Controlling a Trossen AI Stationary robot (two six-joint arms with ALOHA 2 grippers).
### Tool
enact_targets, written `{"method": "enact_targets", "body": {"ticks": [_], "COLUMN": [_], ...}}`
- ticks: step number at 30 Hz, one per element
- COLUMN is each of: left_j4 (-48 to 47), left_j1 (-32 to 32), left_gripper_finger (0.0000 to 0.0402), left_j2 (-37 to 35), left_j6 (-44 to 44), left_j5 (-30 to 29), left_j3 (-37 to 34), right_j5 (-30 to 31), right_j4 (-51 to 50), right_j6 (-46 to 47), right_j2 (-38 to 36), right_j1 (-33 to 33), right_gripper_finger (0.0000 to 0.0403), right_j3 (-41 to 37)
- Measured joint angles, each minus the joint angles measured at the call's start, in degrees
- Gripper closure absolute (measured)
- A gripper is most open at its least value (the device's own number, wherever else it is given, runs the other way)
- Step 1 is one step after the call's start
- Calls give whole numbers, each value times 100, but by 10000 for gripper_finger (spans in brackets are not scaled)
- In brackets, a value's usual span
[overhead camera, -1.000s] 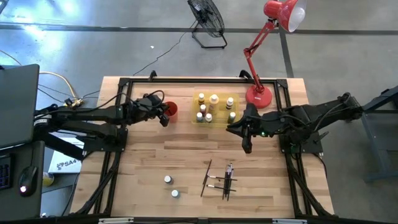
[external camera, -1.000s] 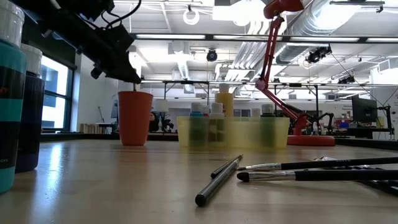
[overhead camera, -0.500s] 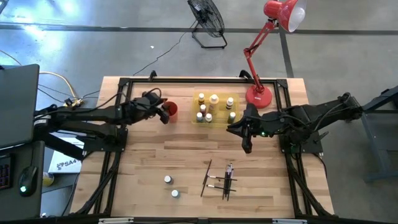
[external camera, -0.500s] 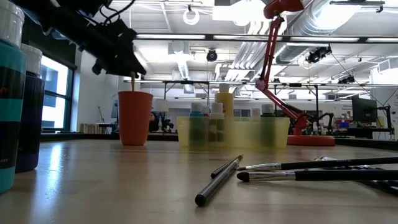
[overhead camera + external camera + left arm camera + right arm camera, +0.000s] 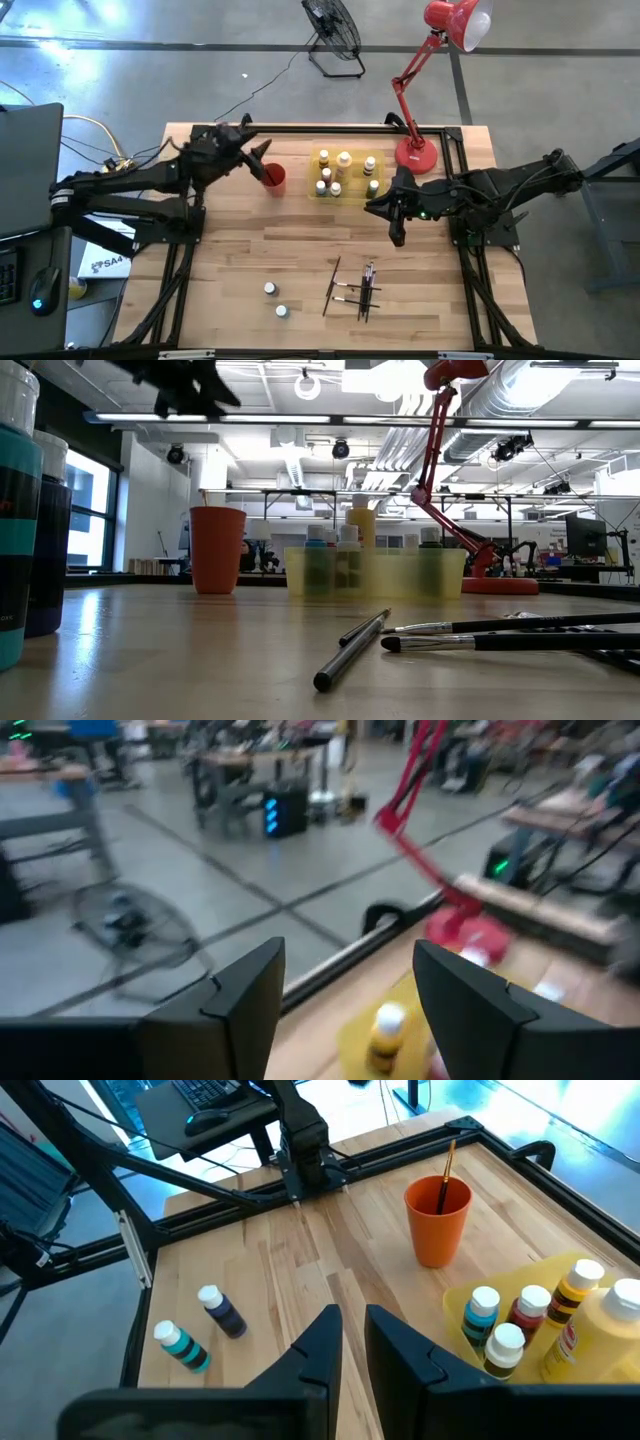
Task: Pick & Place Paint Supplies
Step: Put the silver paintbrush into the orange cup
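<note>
Two dark, near-black robot arms built of slim tube-like links and bulkier joint housings, mounted at opposite sides of a wooden table inside a black metal frame. The left arm (image 5: 130, 185) carries a pale band near its base and thin black cabling along its length. The right arm (image 5: 500, 190) shows a small green light near its wrist. Each ends in two flat, matte black fingers (image 5: 250, 995) with angular, bevelled edges; the right arm's fingers (image 5: 315, 1350) taper to blunt tips.
</note>
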Motion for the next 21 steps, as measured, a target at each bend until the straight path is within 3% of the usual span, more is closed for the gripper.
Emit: {"method": "enact_targets", "body": {"ticks": [10, 21], "left_j4": [-681, -751], "left_j1": [-2, -2], "left_gripper_finger": [192, 296], "left_j2": [-391, -842], "left_j6": [1, -864], "left_j5": [1691, 4403], "left_j3": [838, 897], "right_j5": [-16, -24], "right_j4": [0, 1], "right_j6": [0, -15], "right_j2": [0, 0], "right_j1": [0, 0], "right_gripper_finger": [364, 364], "right_j3": [-2, -1]}}
